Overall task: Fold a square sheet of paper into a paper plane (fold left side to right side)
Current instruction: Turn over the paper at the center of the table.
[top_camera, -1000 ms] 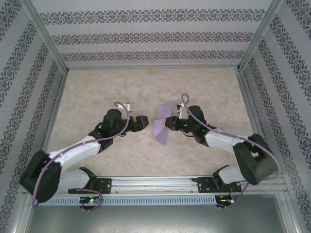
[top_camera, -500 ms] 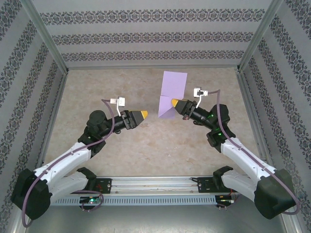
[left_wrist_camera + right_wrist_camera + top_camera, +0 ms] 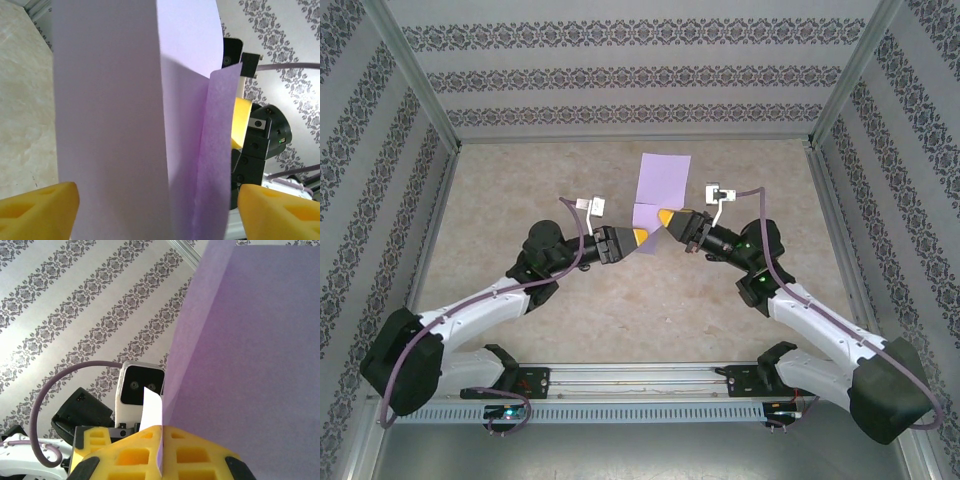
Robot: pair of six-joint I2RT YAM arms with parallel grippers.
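- In the top view, a thin lavender square sheet of paper (image 3: pixel 662 180) is held up above the beige marbled table (image 3: pixel 540 180), towards its far middle, and is bent along a crease. Its lower part is pinched by the right gripper (image 3: pixel 667 217). The left gripper (image 3: pixel 640 236) is placed just beside it.
- In the left wrist view, the sheet (image 3: pixel 110 125) is seen upright between the yellow foam fingers (image 3: pixel 37 210), which are spread wide. Contact cannot be told.
- In the right wrist view, the yellow fingers (image 3: pixel 135 455) are pressed together, with the sheet's (image 3: pixel 250 350) edge clamped in their seam.
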